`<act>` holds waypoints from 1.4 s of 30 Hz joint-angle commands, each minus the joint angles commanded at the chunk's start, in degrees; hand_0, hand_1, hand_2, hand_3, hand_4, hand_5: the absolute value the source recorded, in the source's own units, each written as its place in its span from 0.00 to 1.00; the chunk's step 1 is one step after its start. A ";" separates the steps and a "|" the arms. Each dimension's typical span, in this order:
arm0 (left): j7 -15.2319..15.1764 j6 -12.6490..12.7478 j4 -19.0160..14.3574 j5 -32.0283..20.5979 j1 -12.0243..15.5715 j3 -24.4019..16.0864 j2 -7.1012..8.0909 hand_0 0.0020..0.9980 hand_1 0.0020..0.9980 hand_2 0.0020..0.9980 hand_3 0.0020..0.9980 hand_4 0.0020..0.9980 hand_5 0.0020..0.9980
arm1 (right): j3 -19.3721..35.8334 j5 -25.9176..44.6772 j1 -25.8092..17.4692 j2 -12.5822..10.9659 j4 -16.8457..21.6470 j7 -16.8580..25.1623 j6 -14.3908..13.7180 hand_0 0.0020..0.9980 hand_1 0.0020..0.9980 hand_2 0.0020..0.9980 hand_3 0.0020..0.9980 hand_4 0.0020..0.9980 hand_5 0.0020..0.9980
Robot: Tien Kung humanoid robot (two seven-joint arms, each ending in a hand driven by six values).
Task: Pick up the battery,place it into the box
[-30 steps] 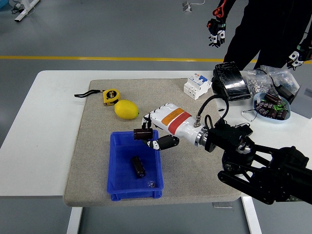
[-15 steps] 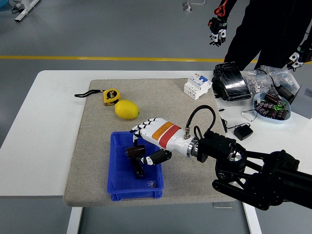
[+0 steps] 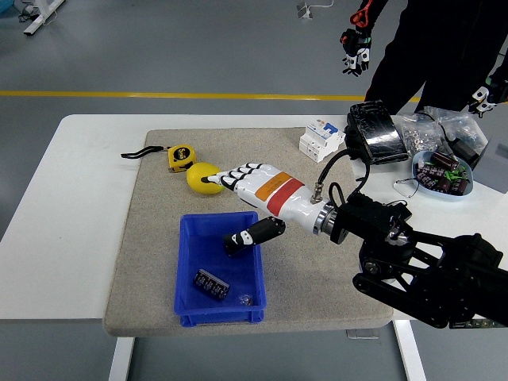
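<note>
- A white table (image 3: 71, 206) spans the frame, a beige mat (image 3: 151, 230) over its middle; behind it, a grey floor with a yellow line (image 3: 159, 95) across the top
- The right hand (image 3: 242, 190) reaches in from lower right, fingers spread and holding nothing, fingertips over the lemon (image 3: 198, 176)
- The battery (image 3: 212, 286) lies inside the blue box (image 3: 186, 262), lower centre
- A tape measure (image 3: 180, 156) sits upper left of the lemon
- A person (image 3: 429, 48) stands at upper right
</note>
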 joint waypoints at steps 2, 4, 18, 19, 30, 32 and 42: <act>-0.06 0.12 0.07 -0.01 0.11 -0.11 0.07 0.58 0.59 0.63 0.58 0.63 0.59 | 3.05 0.48 0.37 -1.55 1.56 0.35 -0.68 0.84 0.86 0.92 0.96 0.88 0.41; -0.17 0.24 0.14 -0.23 0.20 -0.03 0.17 0.58 0.59 0.63 0.58 0.63 0.59 | 6.43 2.14 0.42 -3.83 3.71 0.86 -1.51 0.84 0.86 0.92 0.96 0.88 0.41; -0.05 0.85 0.30 -0.04 -0.16 -0.22 0.06 0.58 0.59 0.63 0.58 0.63 0.59 | 16.71 32.12 -17.53 -17.56 12.61 10.52 6.84 0.79 0.81 0.85 0.88 0.96 0.50; -0.11 1.14 0.42 -0.16 -0.10 -0.31 -0.05 0.58 0.59 0.63 0.58 0.63 0.59 | 17.87 34.73 -19.58 -17.55 12.27 11.36 7.36 0.79 0.81 0.85 0.88 0.96 0.50; -0.15 1.57 1.00 0.40 0.80 -1.49 -0.69 0.58 0.60 0.63 0.59 0.63 0.59 | 31.79 60.79 -36.22 -13.46 8.97 16.92 9.72 0.80 0.81 0.85 0.88 1.00 0.65; -0.27 1.50 0.99 0.16 0.95 -1.16 -0.59 0.58 0.60 0.63 0.59 0.63 0.59 | 34.20 65.11 -38.65 -12.27 8.67 17.50 9.77 0.80 0.81 0.85 0.88 1.00 0.65; -0.53 0.37 0.47 0.46 2.66 0.62 -0.16 0.58 0.61 0.64 0.59 0.63 0.59 | 44.74 61.63 -48.67 -4.70 8.03 16.88 10.99 0.81 0.82 0.85 0.89 1.00 0.72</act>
